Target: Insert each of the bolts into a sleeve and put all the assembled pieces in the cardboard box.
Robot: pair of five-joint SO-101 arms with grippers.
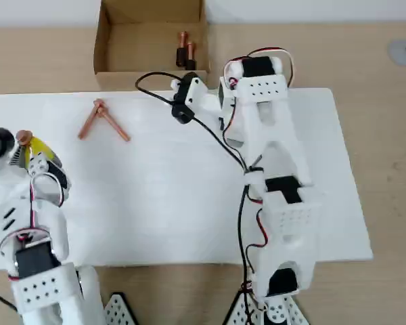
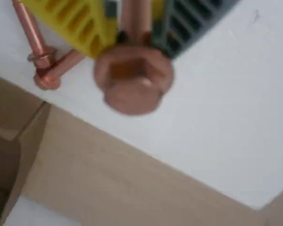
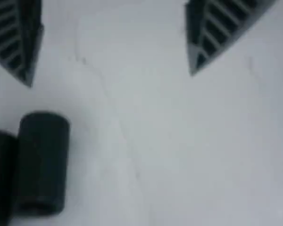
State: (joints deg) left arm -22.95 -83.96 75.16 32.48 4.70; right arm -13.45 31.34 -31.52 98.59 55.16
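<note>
Cardboard box (image 1: 105, 47) at twelve o'clock holds two assembled pieces (image 1: 185, 51); left gripper (image 2: 134, 40) clamps a bolt (image 2: 133, 80), right gripper (image 3: 109, 75) gapes, two loose bolts (image 1: 101, 120) remain.

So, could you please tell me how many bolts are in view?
5 bolts. Two lie on the mat, heads touching; one is held in the left gripper; two are sleeved in the box. More may be hidden under the arms.
</note>
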